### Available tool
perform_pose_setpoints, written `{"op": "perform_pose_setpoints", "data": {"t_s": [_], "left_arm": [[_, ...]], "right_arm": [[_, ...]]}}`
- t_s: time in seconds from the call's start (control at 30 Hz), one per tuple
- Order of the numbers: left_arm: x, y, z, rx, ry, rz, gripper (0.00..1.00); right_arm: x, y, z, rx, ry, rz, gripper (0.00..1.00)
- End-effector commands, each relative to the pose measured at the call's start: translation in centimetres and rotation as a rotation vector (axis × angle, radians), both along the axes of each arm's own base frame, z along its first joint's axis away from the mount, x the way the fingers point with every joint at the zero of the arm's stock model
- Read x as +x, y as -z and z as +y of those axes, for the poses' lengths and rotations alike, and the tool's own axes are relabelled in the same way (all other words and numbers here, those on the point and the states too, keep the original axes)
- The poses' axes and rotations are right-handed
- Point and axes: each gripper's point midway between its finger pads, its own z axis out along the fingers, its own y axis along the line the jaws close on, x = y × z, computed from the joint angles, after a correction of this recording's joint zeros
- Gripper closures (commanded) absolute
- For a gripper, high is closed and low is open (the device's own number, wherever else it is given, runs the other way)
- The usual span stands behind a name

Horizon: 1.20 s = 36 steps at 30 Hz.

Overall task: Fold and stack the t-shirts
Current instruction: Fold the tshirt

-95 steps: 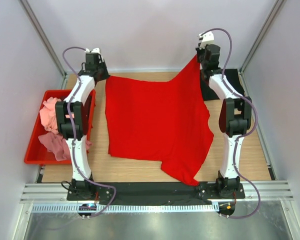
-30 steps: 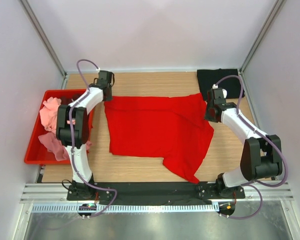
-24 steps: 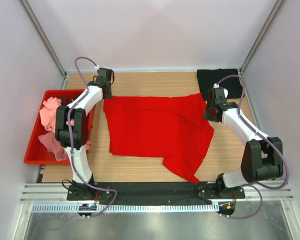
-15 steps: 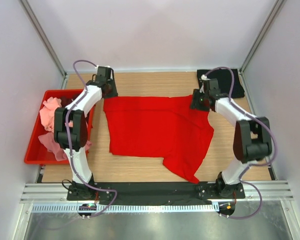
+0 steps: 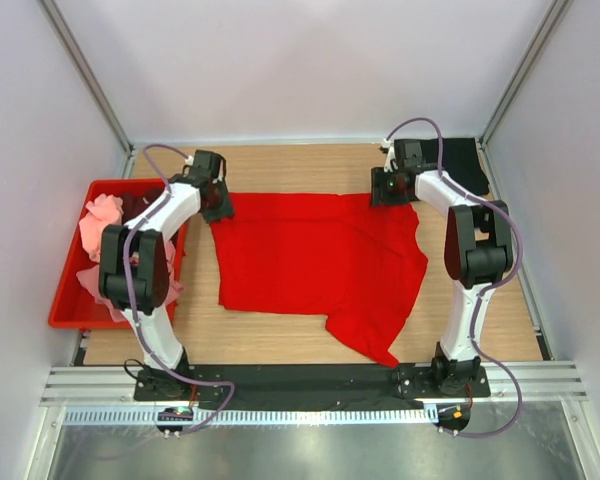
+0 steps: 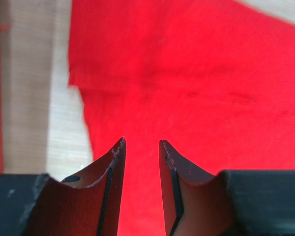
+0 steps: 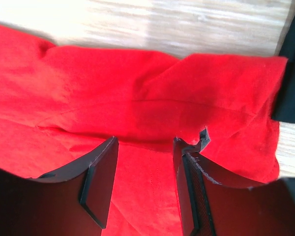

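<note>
Setting: a pale wooden table (image 5: 280, 340) inside a white-walled booth, seen from above. Two white and black robot arms are bolted at its near edge.
Red t-shirt (image 5: 310, 255): bright red, spread mostly flat across the middle of the table. Its near right corner trails in a point toward the arm bases. A crease runs down its right half.
Crate (image 5: 68, 318): a red plastic box at the table's left edge, just beside the left arm.
Crate contents: a light pink t-shirt (image 5: 100, 222) bunched at the far end and a dusty rose t-shirt (image 5: 102, 288) crumpled at the near end.
Left gripper (image 5: 217, 204): low over the far left corner of the red t-shirt. In the wrist view its fingers (image 6: 108, 169) are parted by a narrow gap and hold nothing. Red cloth (image 6: 187, 73) lies under and ahead of them, with bare wood (image 6: 34, 98) to their left.
Right gripper (image 5: 384, 188): at the shirt's far right corner. In its wrist view the fingers (image 7: 101, 172) stand wider apart and grip nothing. They hover just above a rumpled red fold (image 7: 137, 98).
Black t-shirt (image 5: 462, 160): lies in the far right corner of the table, just beyond the right gripper. Its edge touches the red fold in the right wrist view (image 7: 292, 73).
</note>
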Motion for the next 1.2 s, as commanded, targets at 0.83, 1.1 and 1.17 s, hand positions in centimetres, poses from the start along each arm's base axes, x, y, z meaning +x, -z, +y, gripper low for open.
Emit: {"op": "perform_pose_setpoints", "data": {"t_s": [0.83, 1.1, 1.17], "left_arm": [[-3.7, -9.2, 1.9, 0.048, -0.013, -0.142, 0.58], [-3.8, -9.3, 2.1, 0.053, -0.021, -0.137, 0.58], [-3.9, -9.2, 2.1, 0.059, -0.019, -0.135, 0.58]], "right_arm": [[-0.6, -0.2, -0.1, 0.004, -0.033, 0.033, 0.46], [-0.7, 0.6, -0.5, -0.021, -0.039, 0.047, 0.46], [-0.7, 0.6, -0.5, -0.024, -0.040, 0.042, 0.46]]}}
